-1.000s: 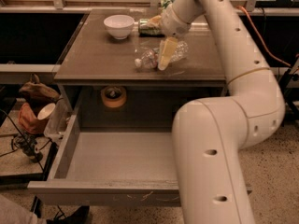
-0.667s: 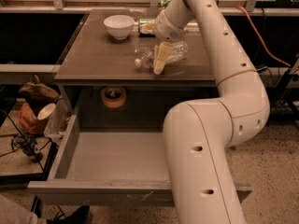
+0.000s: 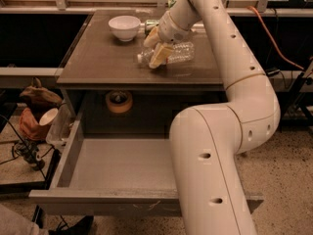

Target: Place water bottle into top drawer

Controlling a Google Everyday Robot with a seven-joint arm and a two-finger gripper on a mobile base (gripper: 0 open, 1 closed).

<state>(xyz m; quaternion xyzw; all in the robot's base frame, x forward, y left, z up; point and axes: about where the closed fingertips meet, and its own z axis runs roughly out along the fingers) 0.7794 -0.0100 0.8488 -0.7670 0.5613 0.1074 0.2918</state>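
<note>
The water bottle lies on its side on the brown tabletop, white cap pointing left. My gripper reaches down from the far side and straddles the bottle near its neck. One cream finger is in front of it and the other behind, closing but not yet tight on it. The top drawer is pulled wide open below the table, and its grey floor is bare. My white arm crosses in front of the drawer's right side and hides it.
A white bowl stands at the back left of the tabletop. A metal can lies behind the gripper. A tape roll sits in the recess under the tabletop. Bags and cables lie on the floor at left.
My gripper has moved left along the bottle toward its neck and partly closed around it. The bottle's cap end has shifted slightly left and up.
</note>
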